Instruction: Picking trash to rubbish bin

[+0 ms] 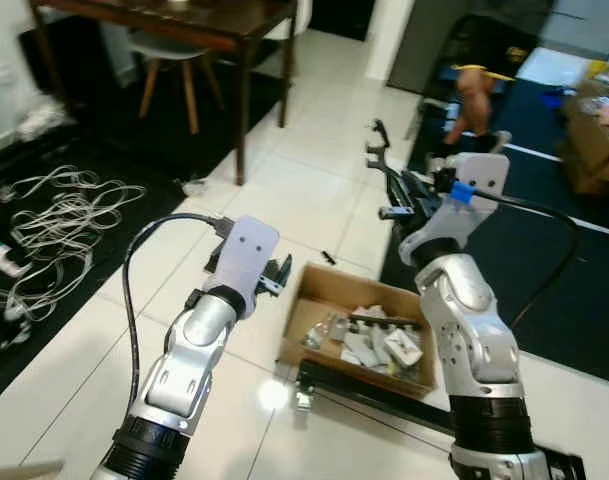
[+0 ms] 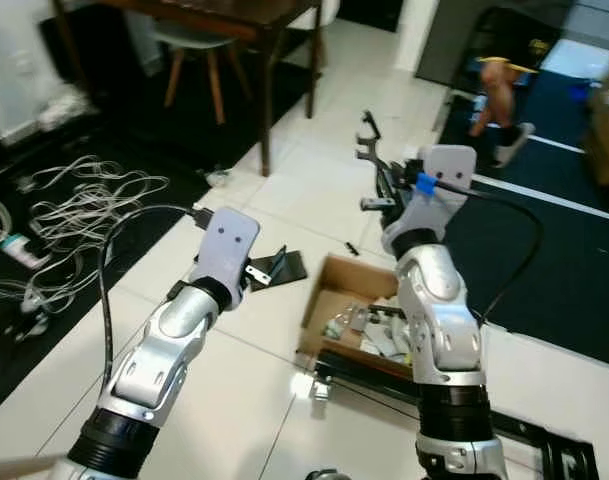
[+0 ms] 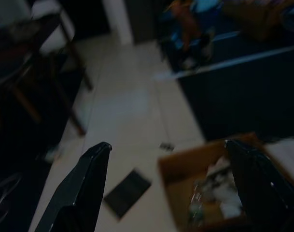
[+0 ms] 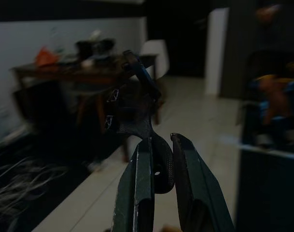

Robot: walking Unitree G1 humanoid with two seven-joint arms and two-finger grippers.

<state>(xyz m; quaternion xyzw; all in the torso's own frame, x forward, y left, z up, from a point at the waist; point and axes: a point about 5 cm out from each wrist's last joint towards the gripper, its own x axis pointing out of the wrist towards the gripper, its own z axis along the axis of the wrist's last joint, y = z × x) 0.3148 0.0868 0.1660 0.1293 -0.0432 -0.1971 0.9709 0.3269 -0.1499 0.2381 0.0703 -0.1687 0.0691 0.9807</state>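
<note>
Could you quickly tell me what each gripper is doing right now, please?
Left gripper: open, holding nothing.
Right gripper: closed on a black metal bracket.

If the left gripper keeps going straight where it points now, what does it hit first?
Probably the white tiled floor between the flat black piece and the cardboard box. The left gripper is open and angled down; depth is unclear.
</note>
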